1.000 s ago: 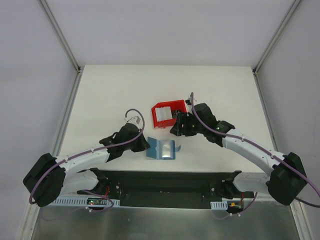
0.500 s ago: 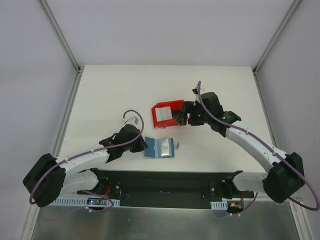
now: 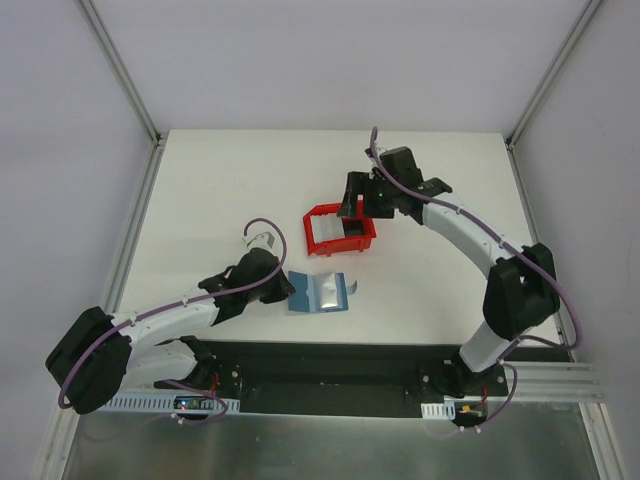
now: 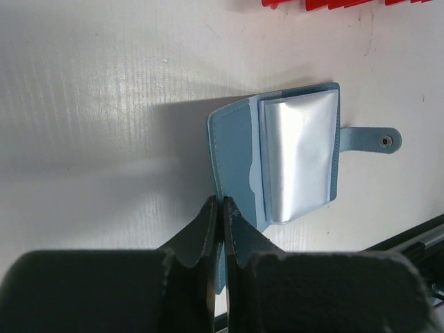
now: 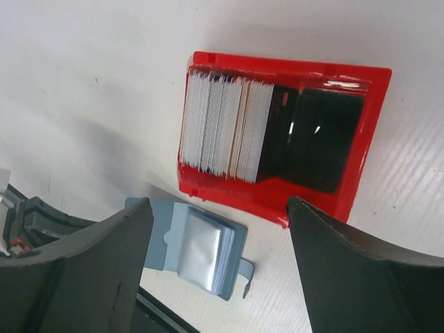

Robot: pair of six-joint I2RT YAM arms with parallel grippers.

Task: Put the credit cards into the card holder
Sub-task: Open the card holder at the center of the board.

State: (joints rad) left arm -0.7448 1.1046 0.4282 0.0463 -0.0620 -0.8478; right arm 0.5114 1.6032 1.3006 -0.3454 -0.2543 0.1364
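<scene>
Starting with the top view: finds the right pincer (image 3: 353, 203) spread wide and empty, hanging over the far side of the red bin (image 3: 370, 240), where the credit cards (image 3: 325, 230) stand on edge as a pack. Places the card holder (image 3: 320, 293) closer to the arm bases, lying open on the desk (image 3: 220, 180), with the left pincer (image 3: 291, 290) at its left edge. Makes the right arm plainly the nearer one to the cards.

Turning to the left wrist view: shows the left pincer (image 4: 220, 211) clenched tight on the rim of the card holder (image 4: 298, 159), with the clear sleeve (image 4: 300, 156) face up and the clasp tab (image 4: 374, 139) pointing away to the right.

Turning to the right wrist view: looks down between parted fingers (image 5: 90, 270) at the credit cards (image 5: 222, 128), packed face to face in the bin's left half beside a black block (image 5: 322, 139). Sets the pack's row along the closing line, just ahead of the tips. Probably calls for a short reach forward and down, so as to close on the card faces.
</scene>
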